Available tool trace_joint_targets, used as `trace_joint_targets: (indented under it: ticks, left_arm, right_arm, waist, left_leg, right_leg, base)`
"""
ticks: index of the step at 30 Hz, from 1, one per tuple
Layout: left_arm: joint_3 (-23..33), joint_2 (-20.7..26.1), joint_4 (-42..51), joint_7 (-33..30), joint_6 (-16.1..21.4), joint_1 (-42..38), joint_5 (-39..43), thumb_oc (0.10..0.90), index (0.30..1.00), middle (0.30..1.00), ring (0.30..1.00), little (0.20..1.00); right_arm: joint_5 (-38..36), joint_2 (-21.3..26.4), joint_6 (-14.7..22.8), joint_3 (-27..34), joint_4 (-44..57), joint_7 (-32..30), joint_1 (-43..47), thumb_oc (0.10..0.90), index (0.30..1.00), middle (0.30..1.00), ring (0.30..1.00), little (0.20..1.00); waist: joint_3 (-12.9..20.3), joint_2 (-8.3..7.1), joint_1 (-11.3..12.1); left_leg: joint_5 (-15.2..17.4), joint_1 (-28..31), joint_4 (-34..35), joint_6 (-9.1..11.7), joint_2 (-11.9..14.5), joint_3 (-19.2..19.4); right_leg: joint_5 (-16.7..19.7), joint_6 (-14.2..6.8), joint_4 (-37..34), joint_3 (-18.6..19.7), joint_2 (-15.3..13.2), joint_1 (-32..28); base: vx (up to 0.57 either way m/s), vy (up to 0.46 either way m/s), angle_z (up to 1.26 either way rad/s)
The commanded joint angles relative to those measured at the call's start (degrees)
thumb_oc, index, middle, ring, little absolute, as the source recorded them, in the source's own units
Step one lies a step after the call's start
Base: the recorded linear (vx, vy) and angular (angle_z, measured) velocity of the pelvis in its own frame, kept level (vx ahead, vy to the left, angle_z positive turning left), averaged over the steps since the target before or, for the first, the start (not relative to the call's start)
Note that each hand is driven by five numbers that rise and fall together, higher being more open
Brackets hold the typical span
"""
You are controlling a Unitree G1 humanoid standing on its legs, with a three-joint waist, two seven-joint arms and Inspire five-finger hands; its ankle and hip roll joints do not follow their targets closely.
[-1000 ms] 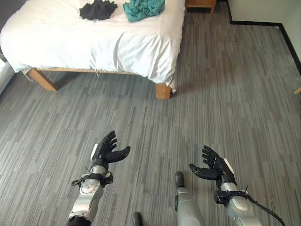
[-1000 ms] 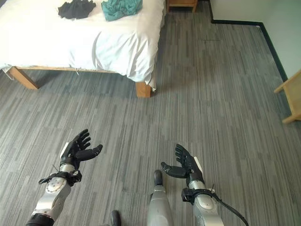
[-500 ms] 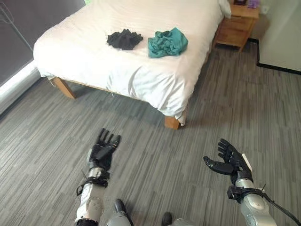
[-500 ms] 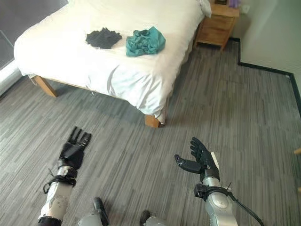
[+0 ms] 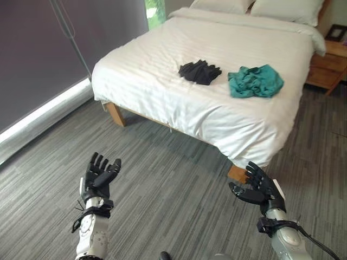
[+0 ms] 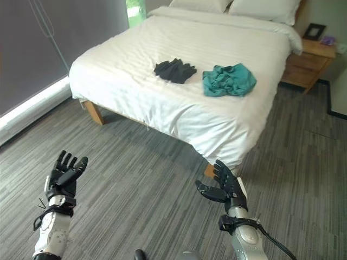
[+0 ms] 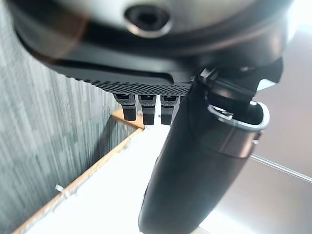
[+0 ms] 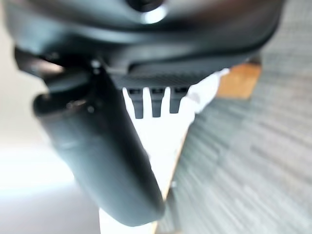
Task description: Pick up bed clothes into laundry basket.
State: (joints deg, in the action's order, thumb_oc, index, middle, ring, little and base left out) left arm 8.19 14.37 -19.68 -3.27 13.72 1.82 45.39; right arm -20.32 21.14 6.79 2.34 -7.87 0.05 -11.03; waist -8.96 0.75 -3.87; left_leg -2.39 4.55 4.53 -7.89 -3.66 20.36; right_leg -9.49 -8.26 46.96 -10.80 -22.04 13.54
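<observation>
A white-sheeted bed (image 5: 162, 76) on wooden legs stands across the upper part of the head views, set on a grey striped plank floor (image 5: 162, 184). Two pieces of clothing lie on the sheet, well apart from both arms: a crumpled black garment (image 5: 199, 71) toward the middle of the mattress, and just beside it, on the robot's right, a bunched teal garment (image 5: 255, 81); the two lie close together without clearly touching. Two white pillows (image 5: 255, 6) rest at the head of the bed, and a wooden nightstand (image 6: 306, 60) stands at the bed's far right side with a small picture frame (image 6: 314, 31) on top. A dark curtain (image 5: 49, 54) hangs along the left wall. The left robot hand (image 5: 99, 174) is raised over the floor at the lower left, fingers straight and spread, holding nothing; its wrist view shows straight fingertips (image 7: 146, 108) pointing toward the bed's wooden frame. The right robot hand (image 5: 259, 188) is raised at the lower right, near the bed's closest corner and its wooden leg (image 5: 236, 173), palm turned inward, fingers loosely extended and thumb out, also empty; its wrist view shows straight fingertips (image 8: 156, 103) in front of the white sheet.
</observation>
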Motion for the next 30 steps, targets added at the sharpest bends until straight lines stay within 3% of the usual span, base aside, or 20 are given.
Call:
trace_joint_targets:
  ticks: [1,2,3,4,5,6,11,12,13,14,15,16,17,18,21,22,23,26,28,30]
  left_arm:
    - [3.83,3.77,7.14,2.05,4.73,-3.78,-2.14,0.8,0.9,0.9,0.9,0.9]
    - [4.36,3.64,7.76,0.84,5.52,-4.06,-2.93,0.8,0.9,0.9,0.9,0.9]
    - [4.37,3.64,7.82,0.78,5.5,-4.05,-2.97,0.8,0.9,0.9,0.9,0.9]
    - [5.21,3.42,7.8,0.27,6.1,-4.37,-3.31,0.8,0.9,0.9,0.9,0.9]
    - [5.23,3.43,7.79,0.27,6.11,-4.38,-3.32,0.8,0.9,0.9,0.9,0.9]
    - [5.66,3.15,7.63,-0.24,6.46,-4.73,-4.13,0.8,0.9,0.9,0.9,0.9]
    - [6.96,4.07,7.77,-0.87,7.33,-5.51,-6.25,0.8,0.9,0.9,0.9,0.9]
    - [7.48,4.1,8.0,-0.56,7.37,-5.57,-5.61,0.8,0.9,0.9,0.9,0.9]
    - [7.25,4.11,7.51,-0.3,7.72,-5.85,-5.03,0.8,0.9,0.9,0.9,0.9]
    - [7.26,4.09,7.5,-0.3,7.73,-5.9,-5.03,0.8,0.9,0.9,0.9,0.9]
    - [7.06,4.7,7.96,-1.02,7.92,-7.07,-4.82,0.8,0.9,0.9,0.9,0.9]
    - [7.11,5.69,8.8,-1.57,8.11,-7.92,-4.89,0.8,0.9,0.9,0.9,0.9]
    - [7.11,5.7,8.8,-1.58,8.11,-7.95,-4.89,0.8,0.9,0.9,0.9,0.9]
    - [6.35,8.42,9.43,-1.17,7.98,-8.93,-5.01,0.8,0.9,0.9,0.9,0.9]
    - [5.59,10.7,9.46,-0.55,7.68,-11.03,-3.71,0.8,0.9,0.9,0.9,0.9]
    - [4.89,11.38,10.04,-0.8,7.65,-11.33,-3.82,0.8,0.9,0.9,0.9,0.9]
    - [4.91,11.4,10.02,-0.8,7.66,-11.4,-3.82,0.8,0.9,0.9,0.9,0.9]
    - [4.98,13.93,10.46,-0.77,8.15,-11.56,-4.09,0.8,0.9,0.9,0.9,0.9]
    - [5.54,14.9,9.66,-0.62,8.44,-11.76,-3.71,0.8,0.9,0.9,0.9,0.9]
    - [4.59,17.2,8.21,-0.92,7.97,-13.86,-5.46,0.8,0.9,0.9,0.9,0.9]
  right_arm:
    - [1.53,1.97,4.77,6.81,4.75,-0.65,5.03,0.8,0.9,0.9,0.9,0.9]
    - [1.15,1.65,5.13,8.41,4.74,-1.31,4.47,0.8,0.9,0.9,0.9,0.9]
    - [1.15,1.63,5.11,8.4,4.78,-1.32,4.47,0.8,0.9,0.9,0.9,0.9]
    - [0.97,1.62,5.36,9.73,4.68,-1.65,3.63,0.8,0.9,0.9,0.9,0.9]
    - [0.96,1.62,5.36,9.72,4.68,-1.64,3.65,0.8,0.9,0.9,0.9,0.9]
    - [1.1,1.7,5.7,11.06,4.98,-2.23,3.14,0.8,0.9,0.9,0.9,0.9]
    - [2.33,3.53,6.26,12.35,6.19,-2.97,3.75,0.8,0.9,0.9,0.9,0.9]
    - [1.68,4.28,6.01,13.06,6.96,-2.06,3.71,0.8,0.9,0.9,0.9,0.9]
    - [1.82,6.17,6.31,13.51,7.13,-2.48,4.51,0.8,0.9,0.9,0.9,0.9]
    - [1.81,6.19,6.32,13.53,7.1,-2.48,4.56,0.8,0.9,0.9,0.9,0.9]
    - [1.56,8.36,6.37,14.02,7.56,-2.77,5.99,0.8,0.9,0.9,0.9,0.9]
    - [0.79,9.85,6.99,14.6,7.93,-3.36,6.9,0.8,0.9,0.9,0.9,0.9]
    - [0.79,9.84,6.99,14.6,7.91,-3.36,6.93,0.8,0.9,0.9,0.9,0.9]
    - [-0.78,13.63,7.53,15.63,8.96,-3.74,9.28,0.8,0.9,0.9,0.9,0.9]
    - [-1.2,19.02,6.99,15.24,8.94,-4.24,13.42,0.8,0.9,0.9,0.9,0.9]
    - [-2.75,20.6,7.25,14.11,9.19,-3.67,15.52,0.8,0.9,0.9,0.9,0.9]
    - [-2.79,20.62,7.28,14.1,9.13,-3.65,15.61,0.8,0.9,0.9,0.9,0.9]
    - [-4.02,23.31,7.45,12.65,8.59,-2.67,18.46,0.8,0.9,0.9,0.9,0.9]
    - [-4.33,24.03,7.81,12.31,7.79,-2.71,19.47,0.8,0.9,0.9,0.9,0.9]
    - [-3.5,25.12,6.88,12.54,6.95,-2.02,19.03,0.8,0.9,0.9,0.9,0.9]
  waist:
    - [-2.69,-0.08,-1.71]
    - [-2.89,-0.13,-3.28]
    - [-2.82,0.0,-3.23]
    - [-2.74,-0.34,-4.66]
    - [-2.72,-0.3,-4.65]
    - [-2.15,-0.46,-5.64]
    - [-1.46,0.22,-6.55]
    - [-1.28,0.7,-6.89]
    - [-1.14,1.05,-7.2]
    - [-1.1,0.96,-7.28]
    - [-1.63,0.55,-6.69]
    - [-2.14,-0.12,-6.21]
    - [-2.09,-0.12,-6.28]
    - [-3.46,-1.62,-4.76]
    - [-3.71,-1.95,-3.46]
    - [-3.5,-1.57,-2.05]
    - [-3.47,-1.7,-2.03]
    - [-2.17,-0.14,0.57]
    - [-1.67,-0.17,0.95]
    - [-0.72,-0.06,0.25]
  left_leg:
    - [2.49,5.34,-0.32,8.58,5.4,1.89]
    - [3.9,6.9,-0.19,9.33,5.21,1.29]
    - [3.75,6.73,-0.23,9.38,5.42,1.36]
    - [5.37,8.81,-0.01,10.41,5.22,0.53]
    - [5.18,8.68,-0.02,10.45,5.31,0.58]
    - [6.03,10.3,0.01,11.22,5.1,0.2]
    - [6.75,13.62,-2.84,12.66,5.44,-1.07]
    - [6.18,13.24,-6.74,13.83,6.57,-2.01]
    - [-0.45,10.3,-17.54,16.48,9.39,-3.49]
    - [-0.61,9.97,-17.77,16.56,9.4,-3.62]
    - [-6.94,5.33,-26.73,18.92,11.54,-4.98]
    - [-10.17,2.08,-32.64,20.19,13.2,-5.29]
    - [-10.17,1.92,-32.72,20.19,13.21,-5.38]
    - [-11.41,-2.57,-40.21,20.93,13.08,-7.1]
    - [-10.05,-6.35,-37.9,19.41,13.71,-6.96]
    - [-8.8,-8.1,-32.56,18.51,13.81,-9.39]
    - [-9.13,-8.14,-32.28,18.38,13.65,-9.27]
    - [-7.62,-8.19,-13.56,16.48,11.52,-18.36]
    - [-7.84,-7.65,-8.32,16.67,11.32,-19.17]
    - [-7.87,-7.22,-8.08,17.51,11.28,-15.84]
  right_leg:
    - [20.37,-3.45,-16.65,1.26,3.0,-3.18]
    - [17.53,-3.39,-23.46,2.57,5.41,-1.18]
    - [17.96,-3.23,-24.03,2.43,5.65,-1.29]
    - [16.97,-3.96,-32.67,4.23,7.64,-0.45]
    - [17.45,-3.84,-33.26,4.13,7.77,-0.62]
    - [17.97,-4.17,-39.89,3.92,9.18,-0.58]
    - [20.12,-4.11,-41.39,-1.56,10.31,-0.15]
    - [18.12,-3.05,-40.41,-2.26,10.75,-1.28]
    - [16.29,-0.32,-41.04,-0.25,13.28,-4.75]
    - [16.62,-0.14,-41.34,-0.36,13.25,-4.72]
    - [14.91,1.75,-41.86,-0.62,13.81,-7.27]
    - [14.3,2.97,-42.73,-0.77,14.12,-9.23]
    - [14.36,2.98,-42.8,-0.84,14.11,-9.19]
    - [12.66,4.87,-44.1,0.47,14.39,-11.94]
    - [11.44,5.05,-45.86,2.33,14.74,-15.06]
    - [10.34,4.52,-46.51,4.03,15.12,-16.86]
    - [10.57,4.52,-46.57,4.09,14.97,-16.7]
    - [8.06,3.16,-46.81,7.53,15.82,-19.16]
    - [7.35,2.79,-47.2,8.24,15.58,-20.29]
    - [6.6,2.2,-47.48,7.86,15.48,-22.29]
  base:
    - [0.35,-0.053,0.19]
    - [0.34,-0.054,0.23]
    - [0.51,-0.141,0.2]
    - [0.25,-0.091,0.09]
    - [0.51,-0.172,0.11]
    - [0.25,-0.089,0.21]
    - [0.35,-0.164,0.15]
    - [0.47,-0.383,0.19]
    - [0.34,-0.331,0.36]
    - [0.33,-0.363,0.35]
    - [0.17,-0.259,0.08]
    - [0.18,-0.249,-0.19]
    - [0.23,-0.299,-0.11]
    - [0.29,-0.241,-0.09]
    - [0.37,-0.124,-0.49]
    - [0.29,0.019,-0.33]
    - [0.36,0.059,-0.47]
    - [0.39,0.121,-0.69]
    - [0.35,0.098,-0.57]
    - [0.35,0.103,-0.76]
